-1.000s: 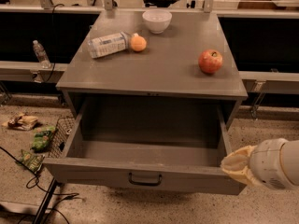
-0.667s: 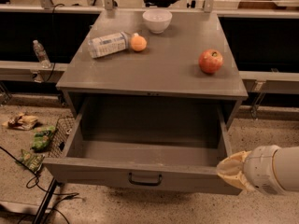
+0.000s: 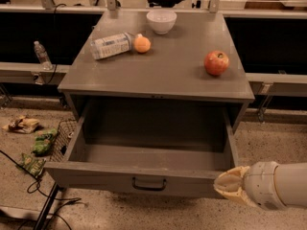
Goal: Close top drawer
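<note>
The top drawer (image 3: 120, 176) of the grey cabinet is pulled far out and is empty inside. Its flat grey front has one dark loop handle (image 3: 148, 184) at centre. My gripper (image 3: 230, 186) comes in from the lower right on a white arm. Its cream tip sits against the right end of the drawer front, just below the front's top edge.
On the cabinet top (image 3: 168, 75) lie a plastic bottle (image 3: 111, 45), an orange (image 3: 142, 43), a white bowl (image 3: 161, 21) and a red apple (image 3: 216, 63). Snack bags (image 3: 33, 147) and cables lie on the floor at left. A water bottle (image 3: 42, 54) stands on the left ledge.
My gripper has moved left along the lower right, from beside the drawer's right corner to against the drawer front. The drawer has not visibly moved.
</note>
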`<state>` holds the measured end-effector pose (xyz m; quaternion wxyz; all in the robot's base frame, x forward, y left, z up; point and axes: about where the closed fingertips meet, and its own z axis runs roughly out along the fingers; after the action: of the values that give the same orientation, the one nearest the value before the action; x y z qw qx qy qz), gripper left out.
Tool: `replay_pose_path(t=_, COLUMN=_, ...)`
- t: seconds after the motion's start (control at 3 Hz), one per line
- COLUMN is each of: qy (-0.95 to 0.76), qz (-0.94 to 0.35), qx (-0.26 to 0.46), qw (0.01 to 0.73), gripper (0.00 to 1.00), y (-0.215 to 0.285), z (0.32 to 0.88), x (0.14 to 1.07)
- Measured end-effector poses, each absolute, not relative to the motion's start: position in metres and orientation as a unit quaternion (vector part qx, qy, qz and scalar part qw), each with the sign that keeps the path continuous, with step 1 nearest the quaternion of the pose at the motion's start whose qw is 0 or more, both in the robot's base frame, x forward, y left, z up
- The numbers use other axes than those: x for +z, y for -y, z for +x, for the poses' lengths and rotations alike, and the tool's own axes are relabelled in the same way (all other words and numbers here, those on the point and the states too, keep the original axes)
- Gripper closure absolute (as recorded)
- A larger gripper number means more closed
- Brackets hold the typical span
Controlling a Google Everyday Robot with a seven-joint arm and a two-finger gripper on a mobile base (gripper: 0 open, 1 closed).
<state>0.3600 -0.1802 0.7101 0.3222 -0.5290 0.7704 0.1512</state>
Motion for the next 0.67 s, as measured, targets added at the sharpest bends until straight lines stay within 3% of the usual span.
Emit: replay_pose_path(t=0.67, qy=-0.701, qz=-0.592, qx=0.136, qw=0.373, gripper=1.0, y=0.17, z=0.365, x=0.669)
